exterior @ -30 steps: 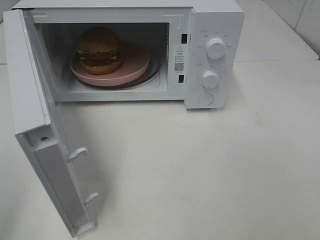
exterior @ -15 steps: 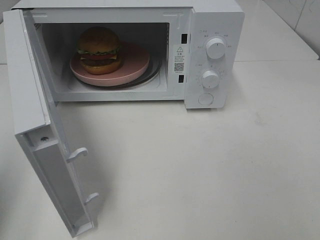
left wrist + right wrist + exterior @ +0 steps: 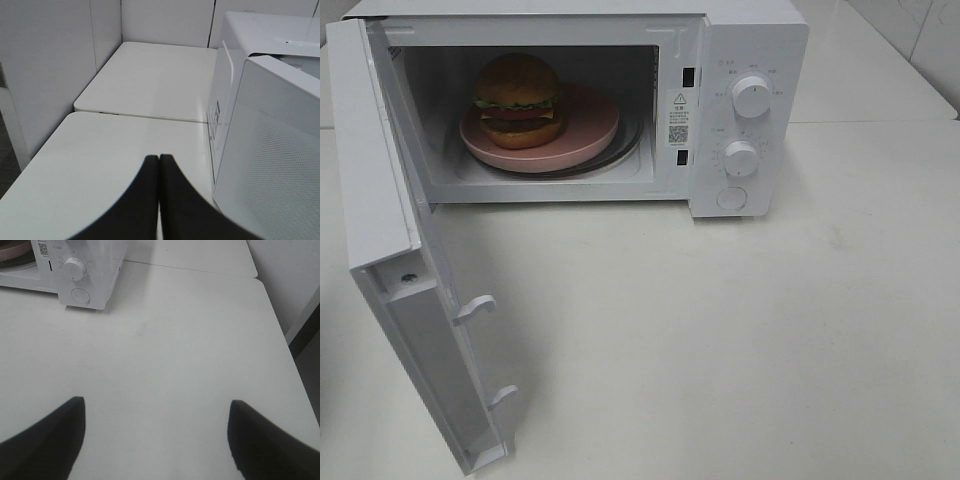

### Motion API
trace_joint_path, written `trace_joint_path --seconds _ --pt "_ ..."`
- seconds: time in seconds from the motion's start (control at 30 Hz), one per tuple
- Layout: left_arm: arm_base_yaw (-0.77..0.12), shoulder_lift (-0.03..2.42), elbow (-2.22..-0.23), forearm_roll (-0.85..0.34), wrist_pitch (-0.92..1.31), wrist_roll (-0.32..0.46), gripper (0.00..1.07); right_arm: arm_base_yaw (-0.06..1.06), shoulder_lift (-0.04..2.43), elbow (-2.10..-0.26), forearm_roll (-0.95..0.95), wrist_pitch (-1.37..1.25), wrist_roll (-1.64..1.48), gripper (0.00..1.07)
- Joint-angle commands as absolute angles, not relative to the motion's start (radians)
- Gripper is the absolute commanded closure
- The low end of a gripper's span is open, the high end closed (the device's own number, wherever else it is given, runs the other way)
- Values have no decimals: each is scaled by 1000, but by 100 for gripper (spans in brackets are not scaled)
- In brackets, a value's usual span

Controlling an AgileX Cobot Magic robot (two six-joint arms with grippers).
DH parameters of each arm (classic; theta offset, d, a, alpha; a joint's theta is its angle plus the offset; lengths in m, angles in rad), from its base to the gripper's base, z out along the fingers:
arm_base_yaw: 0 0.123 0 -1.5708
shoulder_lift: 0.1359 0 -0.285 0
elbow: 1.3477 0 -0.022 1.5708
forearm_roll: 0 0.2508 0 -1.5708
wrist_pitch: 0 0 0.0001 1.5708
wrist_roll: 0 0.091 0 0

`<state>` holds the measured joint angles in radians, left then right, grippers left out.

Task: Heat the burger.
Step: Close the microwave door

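The burger [image 3: 518, 100], with a domed brown bun and green lettuce, rests on a pink plate [image 3: 590, 125] inside the white microwave [image 3: 755, 40]. The microwave's door [image 3: 410, 290] hangs wide open on the left side. Neither arm shows in the exterior high view. My left gripper [image 3: 159, 158] is shut with nothing between its black fingers and hovers over the table beside the outer face of the door [image 3: 270, 165]. My right gripper [image 3: 157, 407] is open and empty above bare table, well away from the microwave's control panel [image 3: 75, 270].
Two knobs [image 3: 752, 96] and a round button [image 3: 731, 198] sit on the microwave's right panel. A seam between two tabletops [image 3: 140, 117] runs left of the microwave. Grey walls [image 3: 45, 65] stand beyond the table's left edge.
Nothing has visibly moved in the exterior high view; the burger, plate and door stay as they were.
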<state>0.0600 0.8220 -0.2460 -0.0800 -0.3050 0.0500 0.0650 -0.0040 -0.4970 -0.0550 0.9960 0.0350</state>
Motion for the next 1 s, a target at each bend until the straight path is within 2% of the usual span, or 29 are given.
trace_joint_path --seconds 0.03,0.07,0.1,0.13,0.17,0.2,0.23,0.3,0.33,0.4,0.63,0.83,1.0 --pt "60 873 -244 8 -376 -5 107 60 -30 -497 -54 995 29 31" --pt "60 926 -244 101 -415 -54 107 60 -30 -497 -54 995 29 31" --pt "60 977 -244 202 -453 -135 107 60 -30 -497 -54 995 29 31" --pt "60 977 -244 202 -453 -135 107 60 -30 -497 -54 995 29 31" --pt "60 996 -244 244 -466 -183 107 60 -30 -497 -54 995 29 31" --pt "60 1036 -244 345 -491 -252 107 60 -30 -497 -54 995 29 31" --pt "60 1036 -244 345 -491 -252 107 60 -30 -497 -54 995 29 31" --pt "60 1099 -244 496 -553 -331 107 60 -30 -497 -54 995 29 31" --pt "60 1099 -244 496 -553 -331 107 60 -30 -497 -54 995 29 31" --pt "60 1157 -246 599 -626 -395 107 60 -30 -497 -54 995 29 31" --pt "57 1261 -249 658 -769 -402 107 60 -30 -497 -54 995 29 31" --pt "-37 1320 -251 576 -798 -379 107 60 -30 -497 -54 995 28 31" --pt "-174 1372 -251 417 -798 -282 107 60 -30 -497 -54 995 28 31"
